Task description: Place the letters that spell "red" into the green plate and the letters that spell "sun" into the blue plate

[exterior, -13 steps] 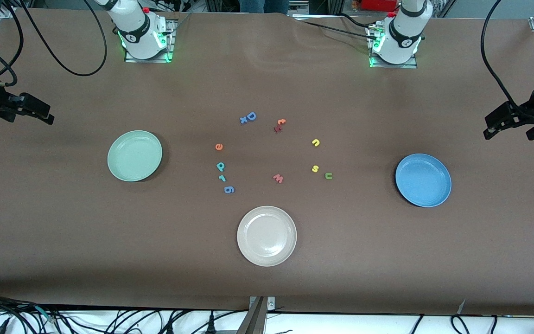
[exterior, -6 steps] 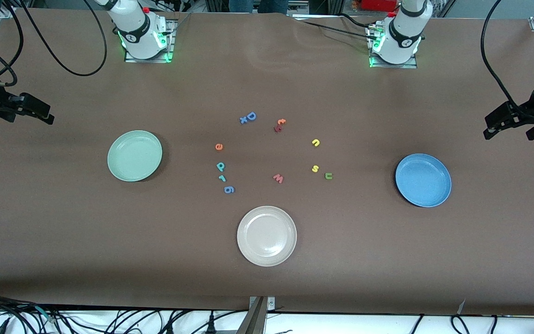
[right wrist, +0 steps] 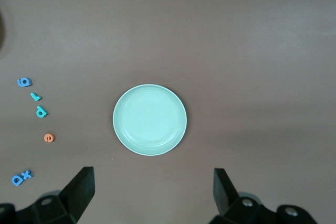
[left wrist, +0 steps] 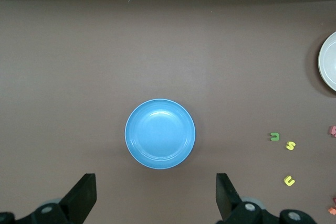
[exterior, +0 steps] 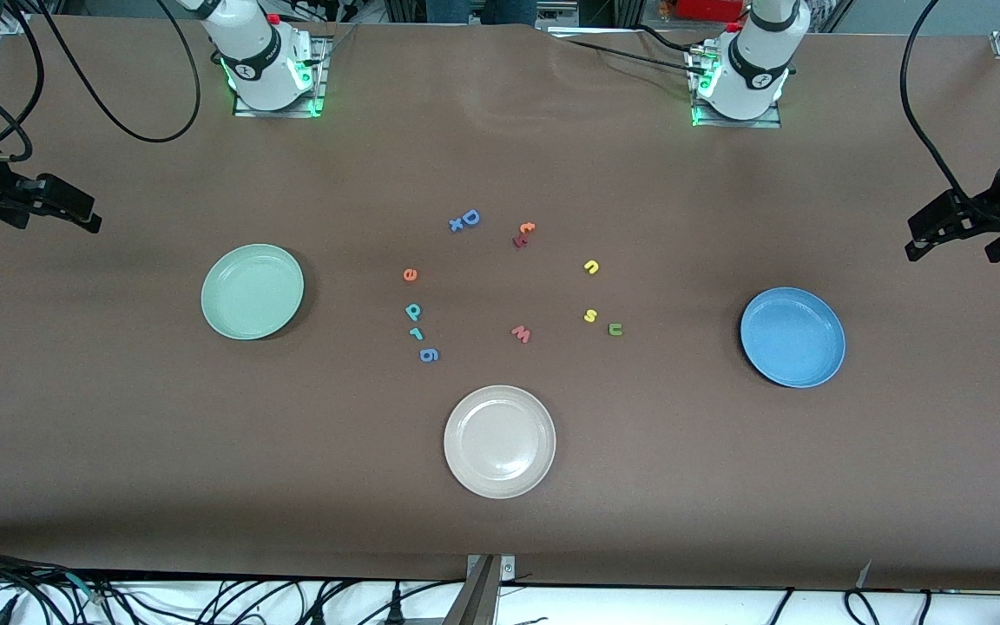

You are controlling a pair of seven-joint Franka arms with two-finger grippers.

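Nothing has moved since the earlier frames: both arms wait, and every letter lies where it did. At the front view's left edge the right gripper (exterior: pixel 66 211) hangs over bare desk (exterior: pixel 500 521), jaws spread and empty; the left gripper (exterior: pixel 956 234) at the right edge hangs likewise, jaws spread. In the frame's centre lie the letters: e (exterior: pixel 411 275), d (exterior: pixel 413 311) and r (exterior: pixel 416 333) in a column, with g (exterior: pixel 430 354) just below them; n (exterior: pixel 591 266), s (exterior: pixel 590 315) and u (exterior: pixel 615 329) sit right of centre, w (exterior: pixel 521 333) between the groups. D (exterior: pixel 468 218) and x (exterior: pixel 525 230) lie higher up. An empty green plate (exterior: pixel 222 299) sits at left, an empty blue plate (exterior: pixel 769 343) at right, and a beige plate (exterior: pixel 474 447) low in the centre.
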